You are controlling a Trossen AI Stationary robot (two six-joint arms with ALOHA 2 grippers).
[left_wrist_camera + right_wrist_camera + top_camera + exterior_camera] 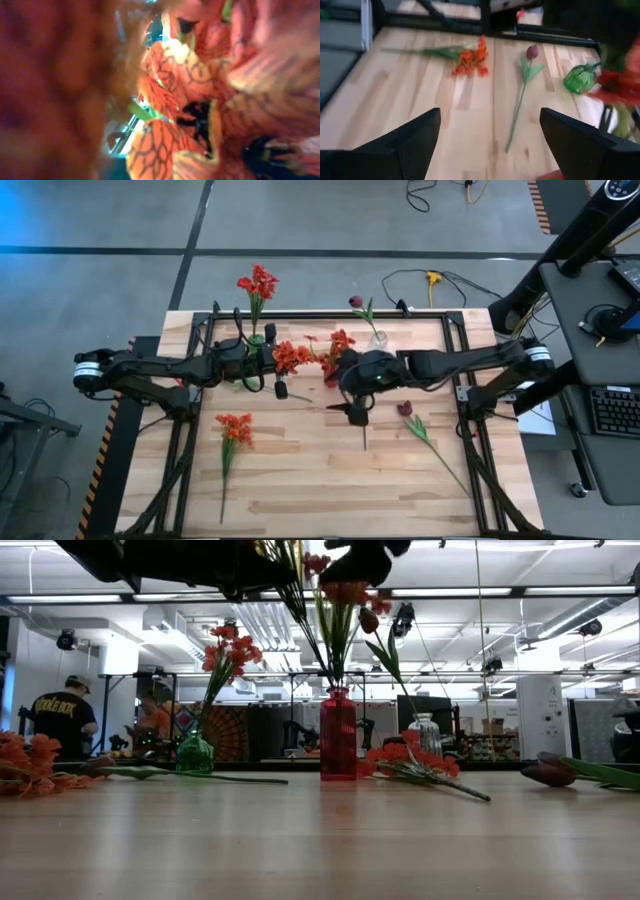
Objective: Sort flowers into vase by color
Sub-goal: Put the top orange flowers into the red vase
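The orange-red flower cluster (290,357) sits directly at the left tool (272,370), near mid-table. The left wrist view is filled with veined orange petals (165,150) pressed up against the lens, so this cluster is judged to be the stem in hand. Whether the left tool's fingers are closed on it cannot be told; petals hide them.

Just beyond the left tool, toward the right arm, stands the red vase (338,735), already holding several upright red blooms (341,340). The cluster is probably held high so its stalk can drop into this neck.

The right tool (358,412) hovers above a red flower lying on the table on the near side of the red vase. Its fingers (405,145) stand wide apart and hold nothing. In its wrist view, a maroon tulip (532,51) lies flat ahead of it, with an orange stem (470,57) farther off and a green glass vase (580,77) to one side.

Behind the left tool, the green vase (257,338) carries a red spray (258,283). Behind the right tool, a clear vase (378,338) carries one maroon bloom (356,302).

Unsorted stems lie flat within reach of either arm: an orange bunch (235,428) nearer the left tool, the red flower under the right tool, and the maroon tulip (406,409) just beside the right tool.

The wooden table (300,490) is bare along its front edge.
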